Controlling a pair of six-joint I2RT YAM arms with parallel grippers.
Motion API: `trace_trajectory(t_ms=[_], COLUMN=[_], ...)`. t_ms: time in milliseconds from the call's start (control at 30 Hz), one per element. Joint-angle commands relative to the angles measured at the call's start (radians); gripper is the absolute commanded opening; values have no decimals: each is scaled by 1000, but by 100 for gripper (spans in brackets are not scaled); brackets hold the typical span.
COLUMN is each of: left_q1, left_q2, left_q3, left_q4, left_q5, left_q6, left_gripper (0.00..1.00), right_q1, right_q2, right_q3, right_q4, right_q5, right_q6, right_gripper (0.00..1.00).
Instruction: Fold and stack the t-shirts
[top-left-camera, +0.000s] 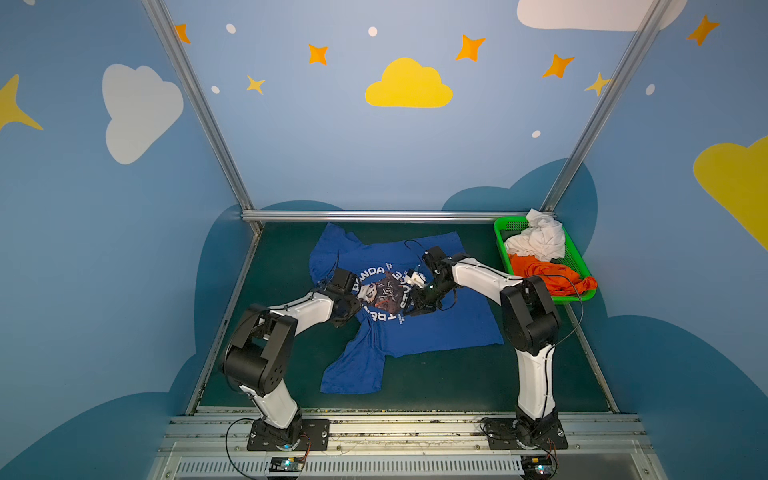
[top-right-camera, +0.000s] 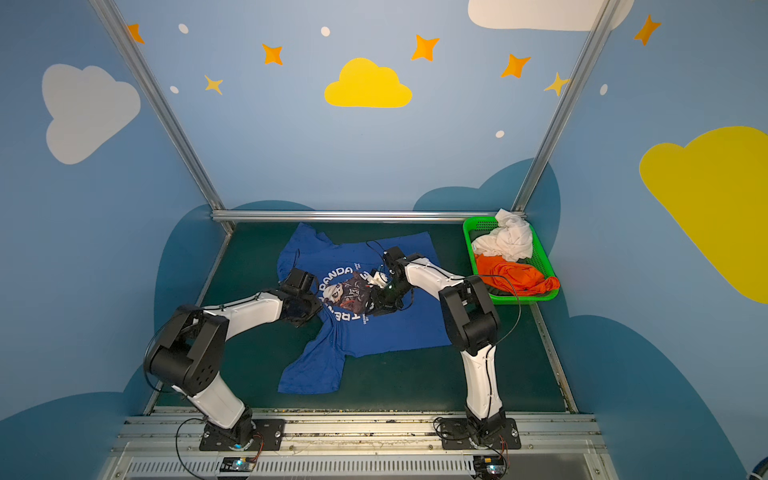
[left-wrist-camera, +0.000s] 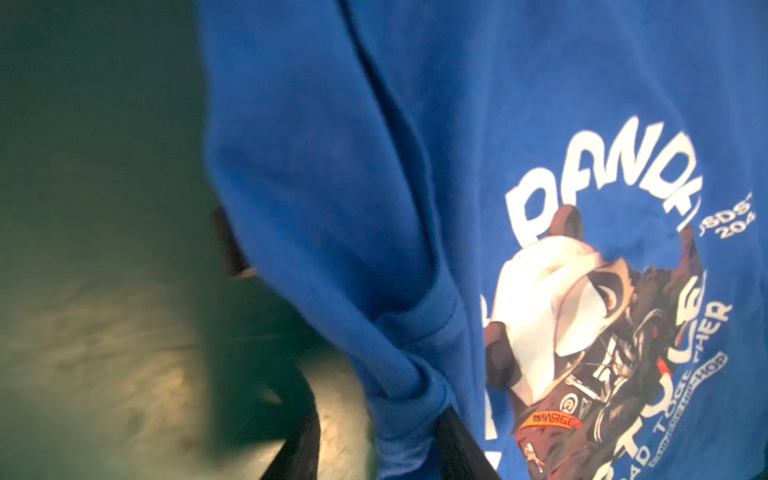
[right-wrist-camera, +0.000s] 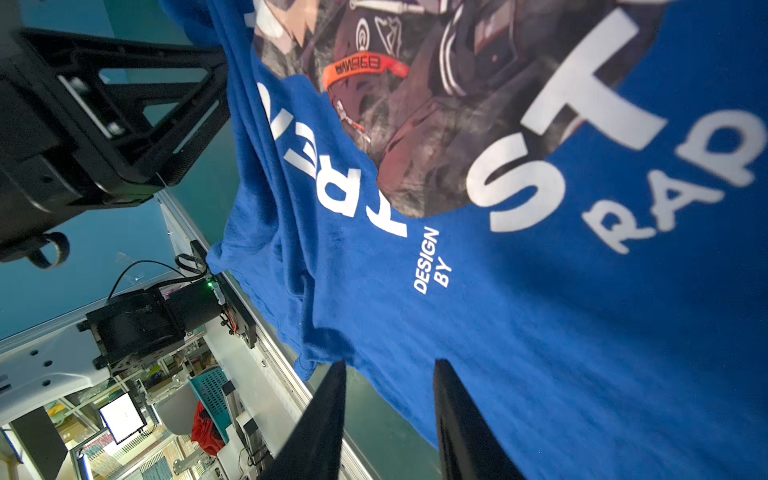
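Mid-surface, the blue shirt lies print-up and rumpled. Its far part almost reaches the rail at the far edge, and a long flap trails toward the near edge. At the far right corner a green basket holds the white shirt at its far end and the orange shirt nearer, spilling over the rim. A strip of bare surface separates the basket from the blue shirt.

The left arm reaches in from the near left corner, and the left jaws sit at the shirt's left side beside the print. A bunched fold of blue cloth runs between them, against one jaw with a gap by the other; I cannot tell whether it is pinched.

The right arm bends over the shirt's right half. The right jaws stand apart low by the print's edge, clamping nothing visible. Its elbow stands near the basket's near left corner.

Bare surface runs along the near edge and the left edge.
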Motion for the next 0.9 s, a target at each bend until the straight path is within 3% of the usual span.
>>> trace_trajectory(t_ms=[0, 167, 300, 433, 667, 867], left_q1=[0, 0, 1, 1, 5, 14], left_q2=[45, 40, 22, 8, 19, 19], left_q3=[22, 40, 59, 90, 160, 203], left_q4=[-18, -43, -82, -145, -242, -336], left_q5=[16, 11, 6, -11, -12, -2], left_q6=[21, 33, 53, 89, 158, 222], left_gripper=[38, 22, 21, 12, 7, 7], right_q1=[-2, -2, -2, -2, -3, -14], right_q2=[15, 11, 17, 19, 26, 36], right_q3=[-7, -13, -14, -14, -20, -27], right_q4=[2, 4, 5, 7, 11, 14], right_q5=[-11, -4, -7, -7, -6, 4], right_q6=[7, 6, 9, 8, 7, 6], right_gripper=[38, 38, 37, 37, 37, 37])
